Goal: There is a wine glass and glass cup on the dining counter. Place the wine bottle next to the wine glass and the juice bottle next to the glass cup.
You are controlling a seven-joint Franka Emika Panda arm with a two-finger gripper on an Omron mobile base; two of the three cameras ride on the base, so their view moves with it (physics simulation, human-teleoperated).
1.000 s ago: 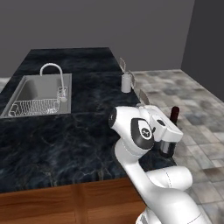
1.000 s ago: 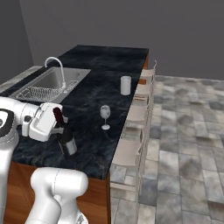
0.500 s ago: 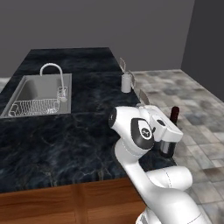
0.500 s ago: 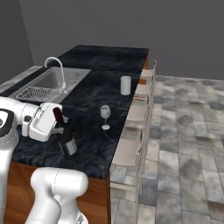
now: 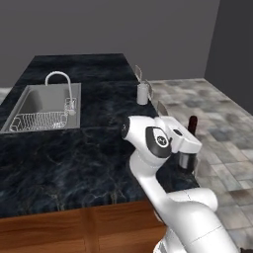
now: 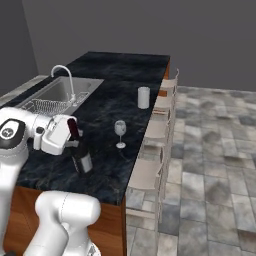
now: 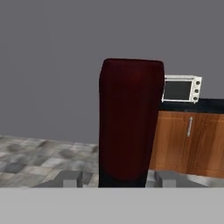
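My gripper (image 6: 74, 138) is shut on the neck of the wine bottle (image 6: 83, 159), a near-black bottle with a pale label that leans slightly over the near end of the dining counter (image 6: 107, 107). In the hand view the dark red neck (image 7: 130, 122) stands between the fingertips (image 7: 70, 178) of the gripper (image 7: 120, 179). From the left base view the bottle's top (image 5: 192, 122) sticks up behind the hand. The wine glass (image 6: 120, 132) stands a short way to the bottle's right. Farther along is the glass cup (image 6: 143, 97) (image 5: 142, 93). The juice bottle is out of view.
A steel sink (image 5: 42, 106) with a tall tap (image 5: 59, 81) and a wire rack sits in the counter's left half. Pale chairs (image 6: 156, 131) line the counter's right edge, over a tiled floor. Beyond the bottle, a microwave (image 7: 181, 89) sits on wooden cabinets.
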